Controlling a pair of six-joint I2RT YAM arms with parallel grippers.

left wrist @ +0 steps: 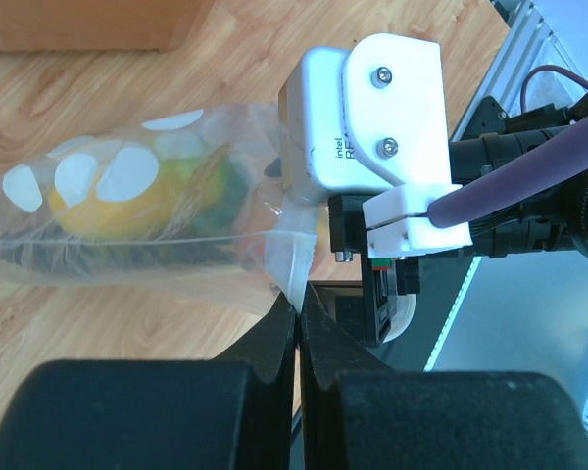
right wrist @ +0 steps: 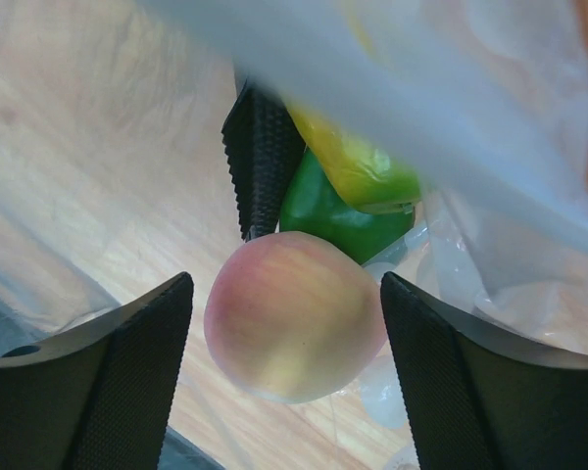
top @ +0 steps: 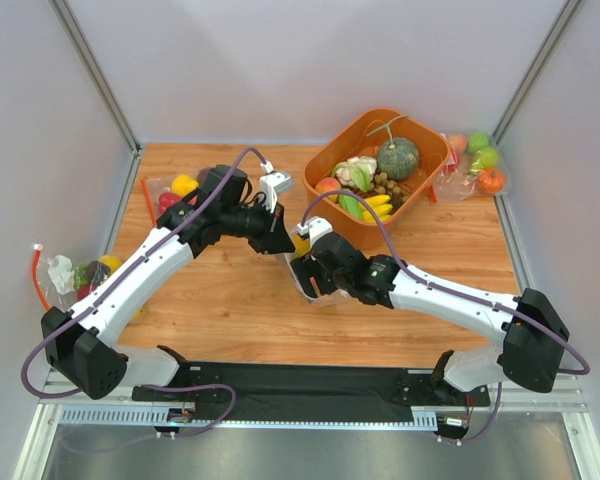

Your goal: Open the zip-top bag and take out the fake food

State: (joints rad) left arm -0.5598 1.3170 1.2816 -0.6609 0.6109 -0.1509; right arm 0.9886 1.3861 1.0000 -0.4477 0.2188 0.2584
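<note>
The polka-dotted zip-top bag [left wrist: 127,225] hangs from my left gripper over the wooden table; it also shows in the top view [top: 306,287]. My left gripper [left wrist: 299,305] is shut on the bag's edge strip and holds it up. My right gripper [right wrist: 284,289] is open at the bag's mouth. The pink-orange peach [right wrist: 294,318] sits between its fingers with a gap on each side. Behind the peach are the dark green vegetable [right wrist: 348,211] and the yellow-green mango [right wrist: 358,162]. The mango also shows through the plastic in the left wrist view [left wrist: 113,201].
An orange basket [top: 345,135] at the back holds a grey-green pumpkin [top: 398,157], bananas [top: 377,207] and other food. Plain clear bags of fruit lie at back right [top: 477,160], back left [top: 172,190] and far left [top: 80,275]. White walls enclose the table.
</note>
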